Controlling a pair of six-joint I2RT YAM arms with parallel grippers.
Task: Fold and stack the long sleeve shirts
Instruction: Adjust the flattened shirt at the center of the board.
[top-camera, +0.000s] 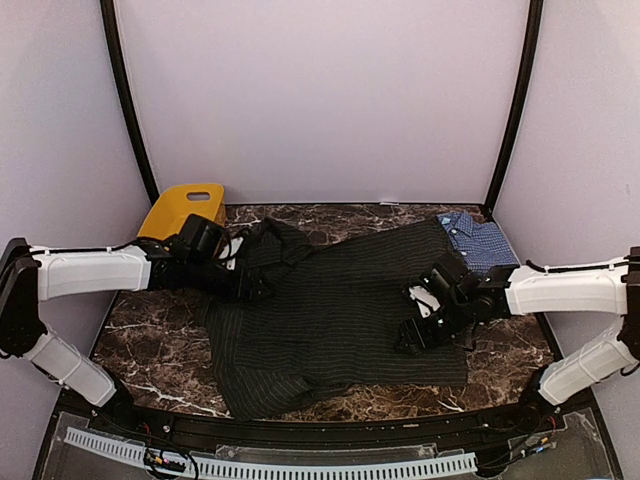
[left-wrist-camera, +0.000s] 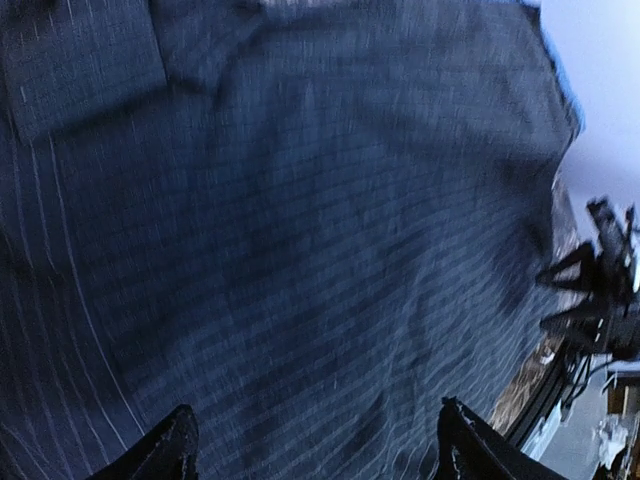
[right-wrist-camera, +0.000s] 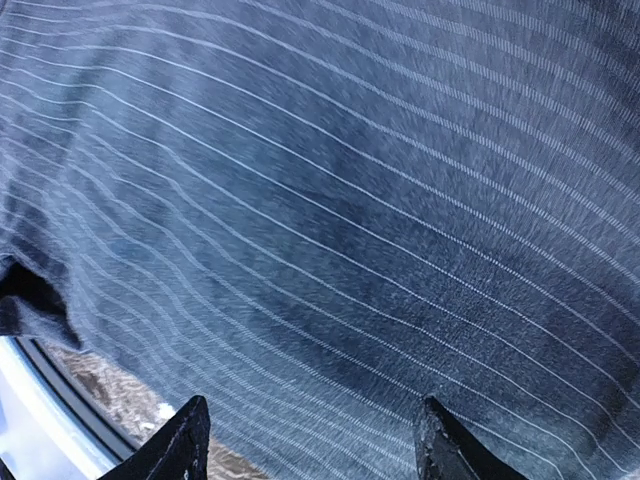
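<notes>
The black pinstriped shirt (top-camera: 330, 310) lies spread over the middle of the marble table, with a sleeve bunched near its collar at the back left. The blue checked shirt (top-camera: 480, 240) lies at the back right, partly under the black one. My left gripper (top-camera: 255, 285) hovers over the black shirt's left shoulder; in the left wrist view this left gripper (left-wrist-camera: 315, 420) is open, with only the striped cloth (left-wrist-camera: 300, 230) below it. My right gripper (top-camera: 415, 330) is over the shirt's right side; in the right wrist view the same gripper (right-wrist-camera: 312, 415) is open above the pinstriped cloth (right-wrist-camera: 340, 200), holding nothing.
A yellow basket (top-camera: 180, 208) stands at the back left corner behind the left arm. Marble table (top-camera: 150, 340) shows at the front left and front right of the shirt. The right arm (left-wrist-camera: 600, 280) shows at the edge of the left wrist view.
</notes>
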